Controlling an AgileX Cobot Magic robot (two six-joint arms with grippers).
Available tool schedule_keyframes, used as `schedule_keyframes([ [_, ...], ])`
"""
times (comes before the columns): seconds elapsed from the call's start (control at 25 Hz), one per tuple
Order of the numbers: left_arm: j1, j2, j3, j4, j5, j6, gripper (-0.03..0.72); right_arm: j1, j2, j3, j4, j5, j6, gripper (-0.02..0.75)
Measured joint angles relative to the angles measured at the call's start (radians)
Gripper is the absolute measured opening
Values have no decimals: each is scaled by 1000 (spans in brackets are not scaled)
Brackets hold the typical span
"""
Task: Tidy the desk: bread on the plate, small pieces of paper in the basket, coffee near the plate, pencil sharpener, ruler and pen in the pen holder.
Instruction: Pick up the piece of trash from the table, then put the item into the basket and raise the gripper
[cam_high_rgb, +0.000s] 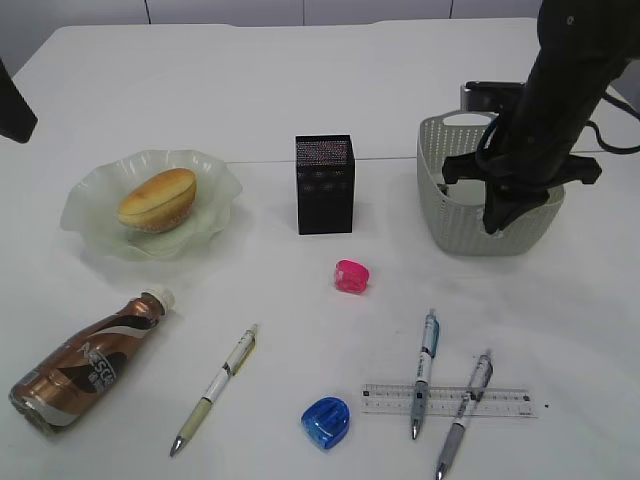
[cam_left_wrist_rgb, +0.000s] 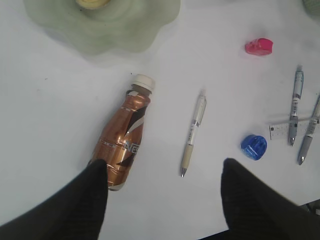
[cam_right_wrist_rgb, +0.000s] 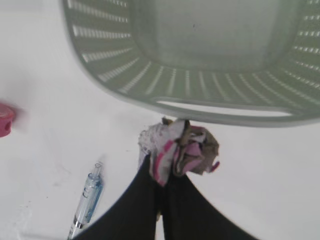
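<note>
My right gripper is shut on a crumpled pink-and-white piece of paper, just outside the near rim of the grey-green basket. In the exterior view that gripper hangs at the basket's front wall. The bread lies on the wavy green plate. The coffee lies on its side, below my open, empty left gripper. The pen holder stands mid-desk. A ruler lies under two pens.
A pink pencil sharpener lies in front of the pen holder and a blue one near the front edge. A white pen lies between the coffee and the blue sharpener.
</note>
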Motion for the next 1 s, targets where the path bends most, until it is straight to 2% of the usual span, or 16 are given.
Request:
schedule_keyframes([
  [0.36, 0, 0, 0, 0, 0, 0, 515, 0, -27, -110, -35, 39, 8, 13],
  [0.56, 0, 0, 0, -2, 0, 0, 515, 0, -27, -172, -113, 36, 18, 13],
  [1.0, 0, 0, 0, -21, 0, 0, 513, -4, 11, -177, -192, -8, 23, 17],
])
